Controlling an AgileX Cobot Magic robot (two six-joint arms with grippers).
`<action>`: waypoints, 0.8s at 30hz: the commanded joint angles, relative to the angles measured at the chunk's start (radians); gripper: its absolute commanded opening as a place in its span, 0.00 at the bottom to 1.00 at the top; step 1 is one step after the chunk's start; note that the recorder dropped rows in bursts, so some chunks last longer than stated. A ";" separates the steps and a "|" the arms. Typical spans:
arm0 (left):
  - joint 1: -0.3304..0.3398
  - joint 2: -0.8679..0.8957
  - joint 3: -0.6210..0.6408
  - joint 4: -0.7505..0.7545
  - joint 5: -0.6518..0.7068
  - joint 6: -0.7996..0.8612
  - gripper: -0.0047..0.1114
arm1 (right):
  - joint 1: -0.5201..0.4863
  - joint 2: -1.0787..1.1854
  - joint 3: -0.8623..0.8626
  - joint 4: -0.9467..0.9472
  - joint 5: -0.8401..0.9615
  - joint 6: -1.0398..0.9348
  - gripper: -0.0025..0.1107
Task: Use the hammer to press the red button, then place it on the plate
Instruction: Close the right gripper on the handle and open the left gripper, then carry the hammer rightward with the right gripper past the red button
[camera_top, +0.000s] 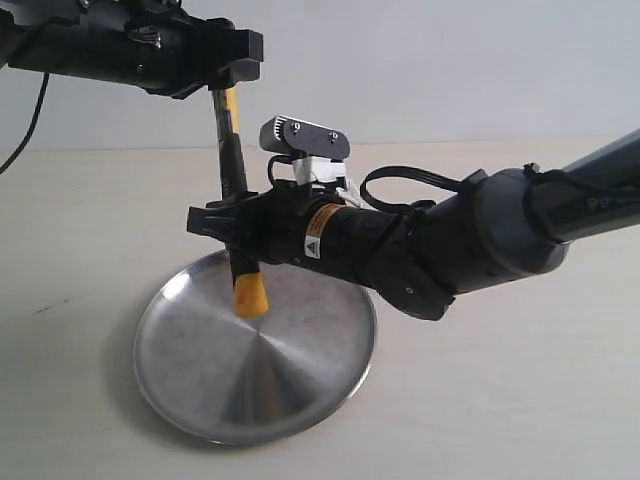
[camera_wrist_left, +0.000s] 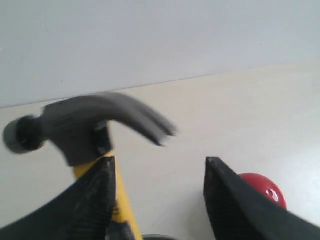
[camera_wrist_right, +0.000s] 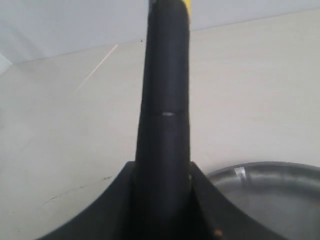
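Only left wrist view: red button (camera_wrist_left: 264, 188).

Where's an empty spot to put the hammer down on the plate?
The plate is bare; its front half is the most open. The table left of the plate in the exterior view is free too. It is crowded over the plate's back edge: the hammer hangs there in the right gripper, with the left gripper open beside its head.

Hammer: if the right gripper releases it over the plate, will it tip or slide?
Probably top-heavy: the hammer stands upright, its metal head high above the right gripper, so it would likely topple. The plate looks shiny, so it may skid.
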 joint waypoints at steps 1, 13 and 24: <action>0.007 -0.013 -0.008 0.003 -0.002 0.047 0.50 | -0.004 -0.012 -0.007 0.056 -0.049 -0.057 0.02; 0.145 -0.113 0.068 0.054 0.115 0.056 0.25 | -0.033 -0.164 0.007 0.506 0.229 -0.643 0.02; 0.148 -0.220 0.369 0.056 -0.309 0.131 0.04 | -0.086 -0.411 0.013 0.889 0.532 -1.229 0.02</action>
